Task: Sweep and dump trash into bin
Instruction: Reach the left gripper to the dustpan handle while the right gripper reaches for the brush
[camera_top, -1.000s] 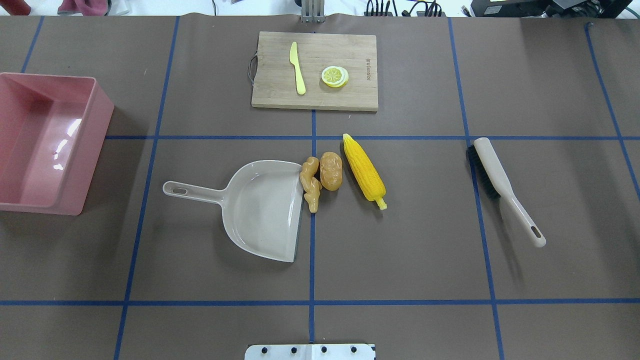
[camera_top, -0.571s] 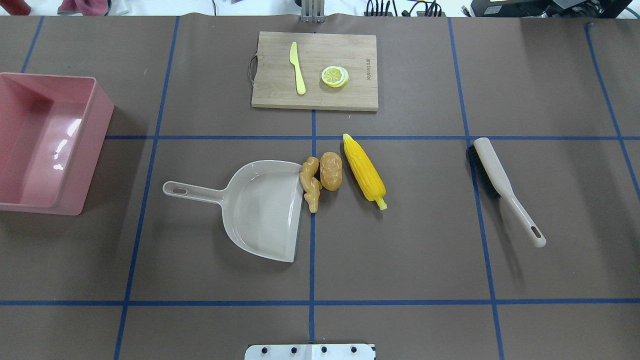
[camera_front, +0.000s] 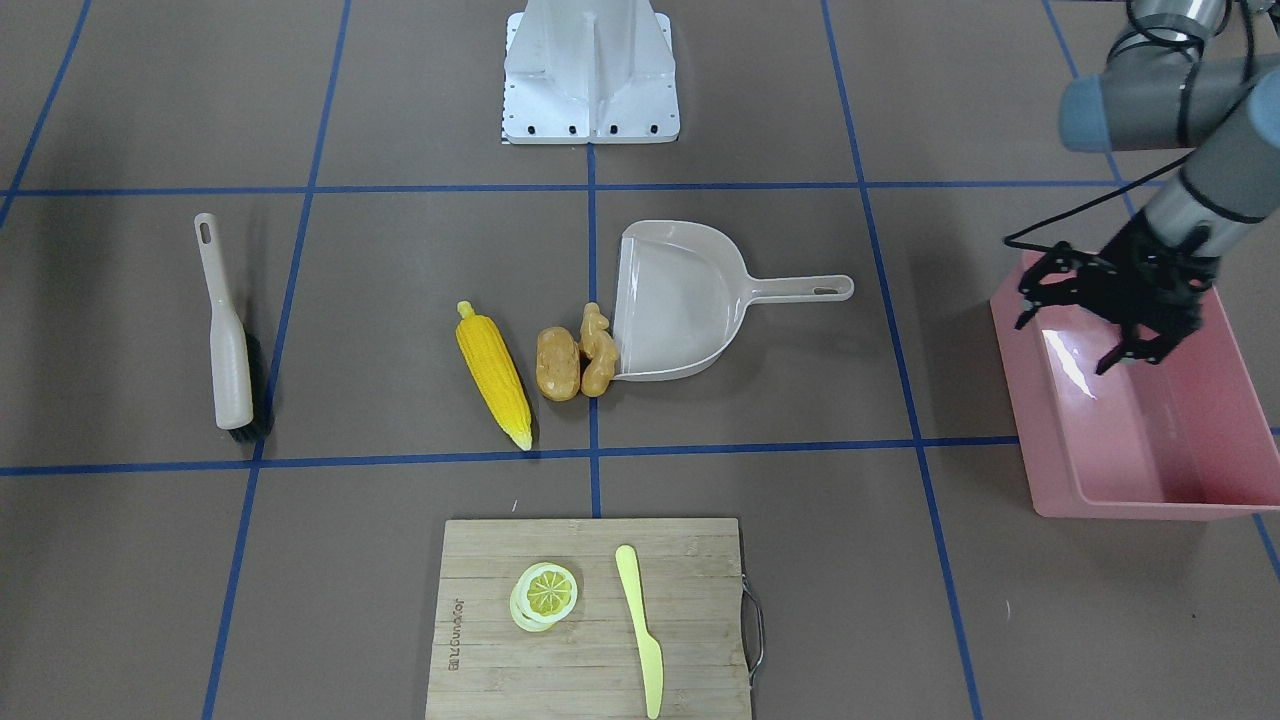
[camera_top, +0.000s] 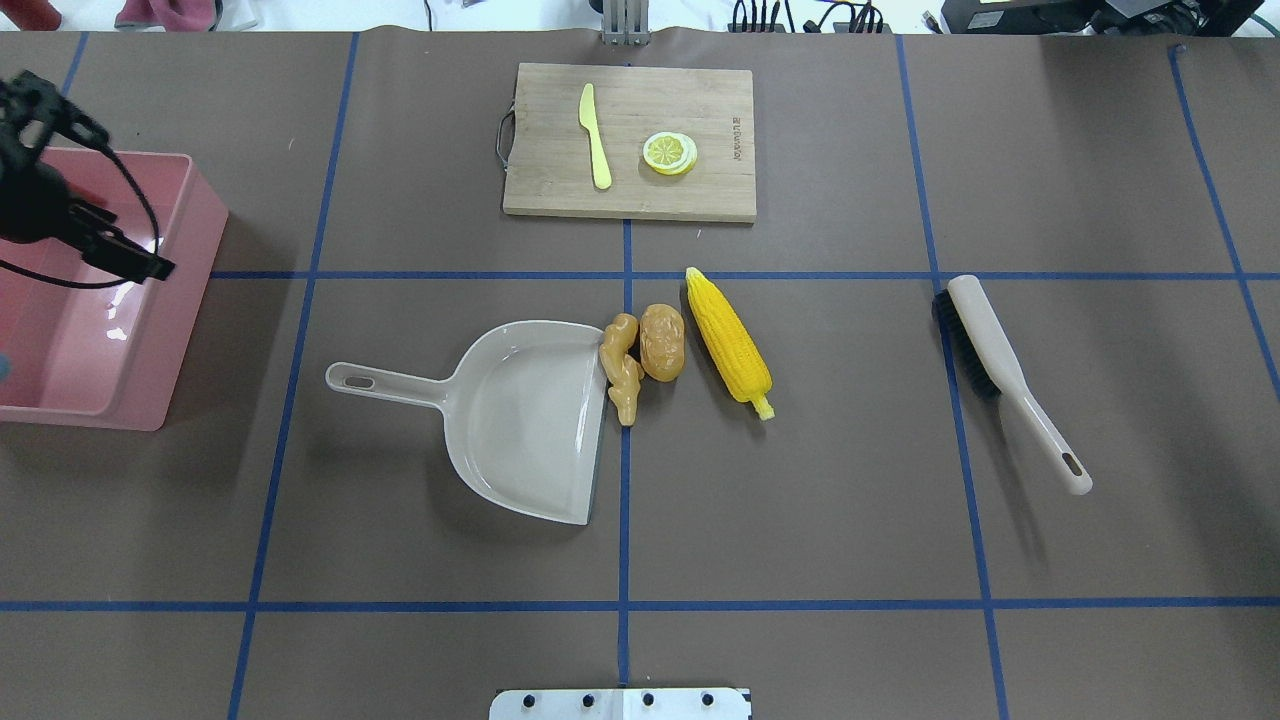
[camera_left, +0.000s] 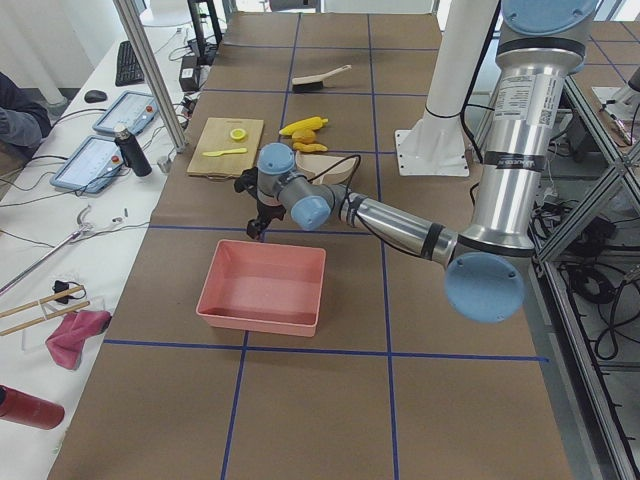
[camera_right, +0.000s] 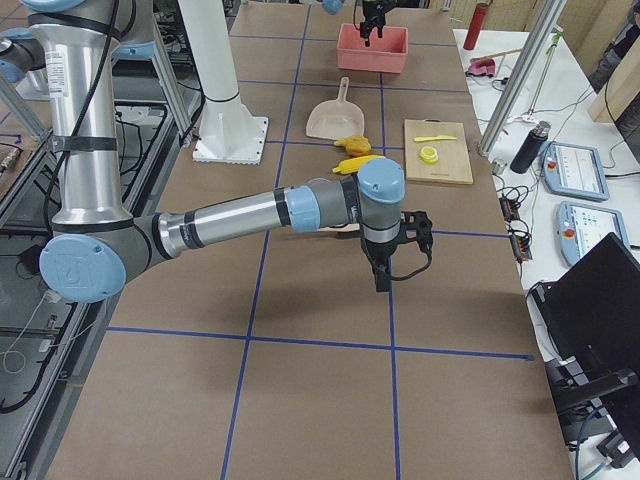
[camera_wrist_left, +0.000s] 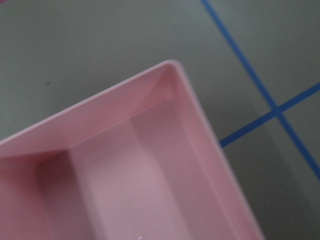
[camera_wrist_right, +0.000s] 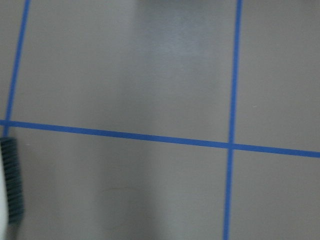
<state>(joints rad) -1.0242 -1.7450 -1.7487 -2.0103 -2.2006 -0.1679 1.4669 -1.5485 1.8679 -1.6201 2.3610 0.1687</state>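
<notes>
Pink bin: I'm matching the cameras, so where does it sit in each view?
Front-facing: pink bin at right edge.
Overhead: left edge.
Exterior left: left of centre, near.
Exterior right: top, far.
Left wrist: its corner fills the lower left.
Right wrist: not in it.
Exterior landmark: dustpan, handle toward it.
</notes>
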